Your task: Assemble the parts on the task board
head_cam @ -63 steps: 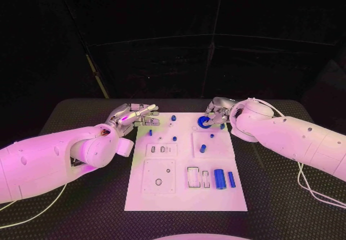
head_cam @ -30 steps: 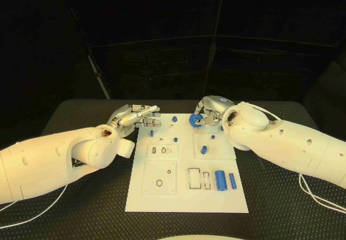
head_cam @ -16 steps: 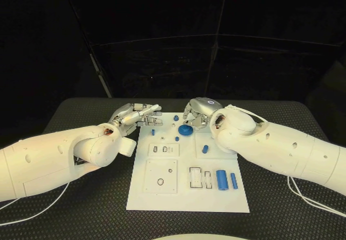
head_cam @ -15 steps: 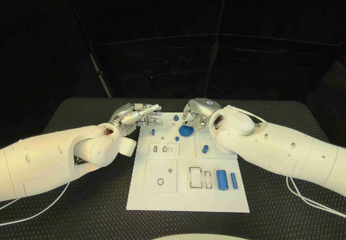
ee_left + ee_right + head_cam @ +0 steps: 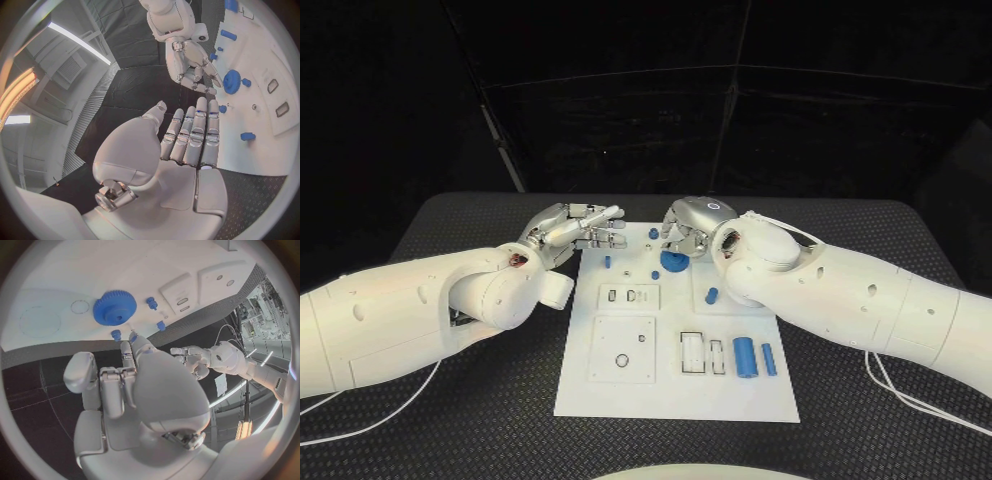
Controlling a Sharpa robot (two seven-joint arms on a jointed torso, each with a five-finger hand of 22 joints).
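The white task board (image 5: 675,392) lies in the middle of the table. A blue gear (image 5: 674,262) lies flat on its far half, seen also in the right wrist view (image 5: 114,307) and the left wrist view (image 5: 232,81). My right hand (image 5: 687,226) hovers just behind the gear, fingers pointing down beside it and holding nothing. My left hand (image 5: 581,229) is at the board's far left corner, fingers straight and together with the thumb apart (image 5: 187,135), empty. Small blue pegs (image 5: 606,263) stand near the gear.
Two blue cylinders (image 5: 743,355) lie side by side at the board's near right, next to slotted recesses (image 5: 692,352). A short blue piece (image 5: 710,295) lies mid-right. Square plates with holes (image 5: 622,350) sit on the board's left half. Black table (image 5: 877,400) surrounds the board.
My right hand carried the blue gear from the board's far right toward its middle and set it down; the gear now lies flat. The left hand has stayed in place.
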